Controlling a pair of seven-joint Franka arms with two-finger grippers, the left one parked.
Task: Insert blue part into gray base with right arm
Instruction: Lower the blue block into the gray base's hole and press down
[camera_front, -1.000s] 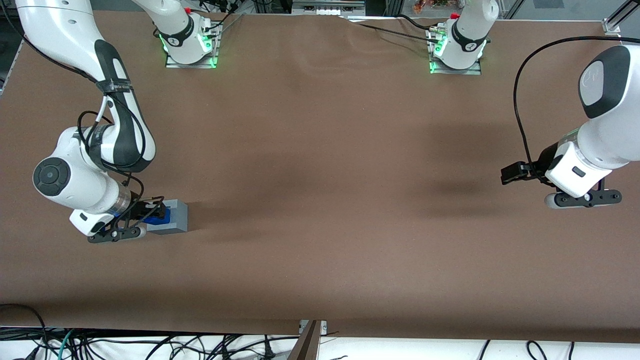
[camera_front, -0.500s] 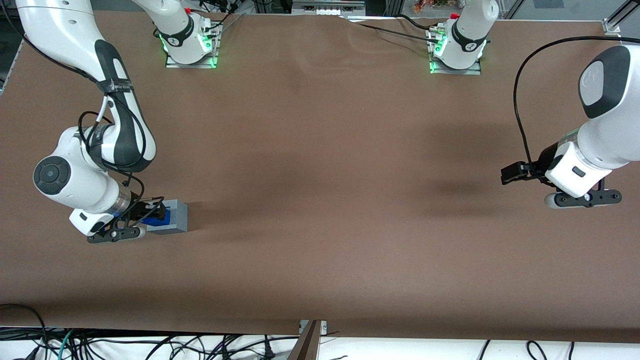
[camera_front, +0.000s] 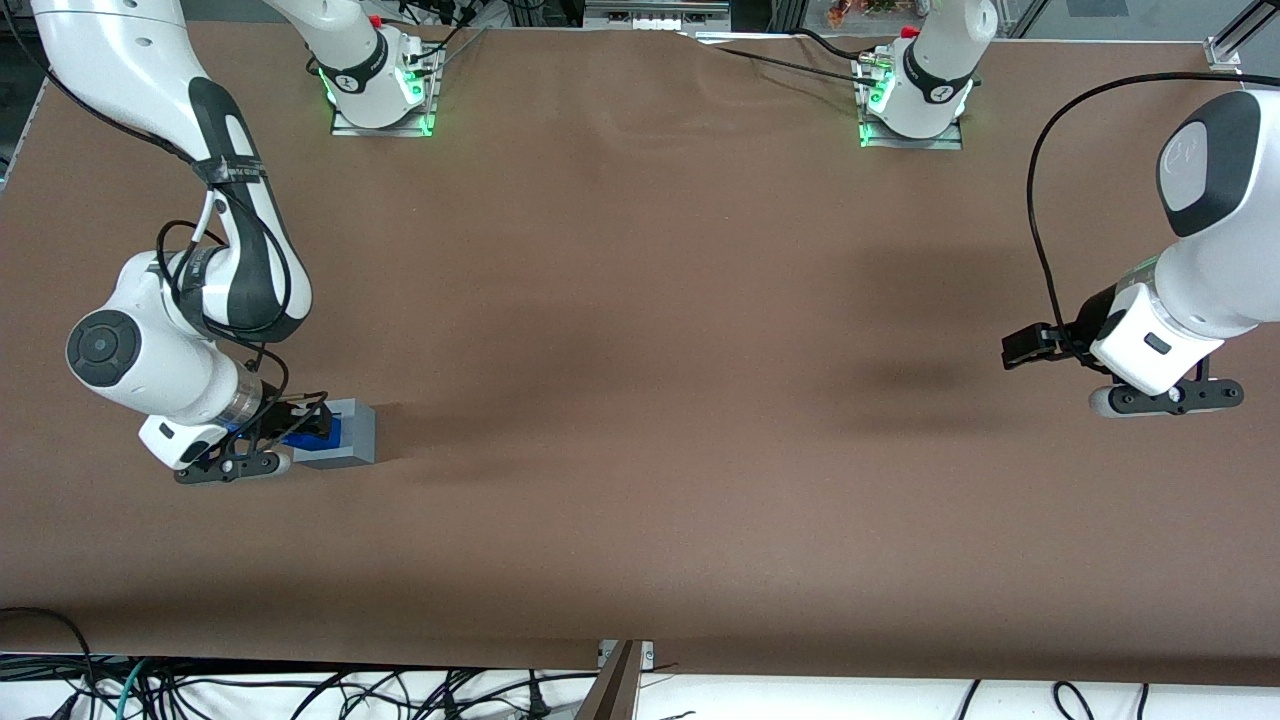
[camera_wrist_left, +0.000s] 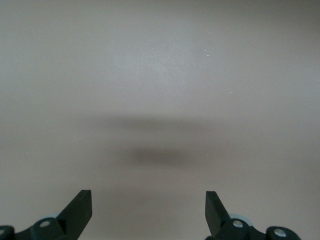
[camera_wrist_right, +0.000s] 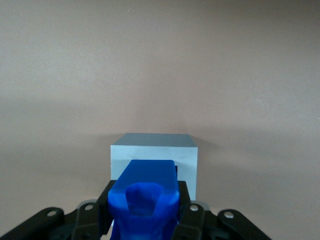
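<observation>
Gripper (camera_front: 300, 428) at working arm's end of table, pinching blue part (camera_wrist_right: 144, 196) between fingers. Part sits directly over gray base (camera_wrist_right: 154, 156), lower end seemingly at recess mouth; depth of entry unclear from wrist view. Base rests flat on table (camera_front: 640, 350). Coming move likely straight down: part already above recess, no sideways shift apparent.

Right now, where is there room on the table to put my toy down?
Almost anywhere: the brown table is bare between the two arm stands and from the gray base toward the parked arm's end. It is crowded only at the working arm's end, where the pincer holds the blue part on the gray base.
</observation>
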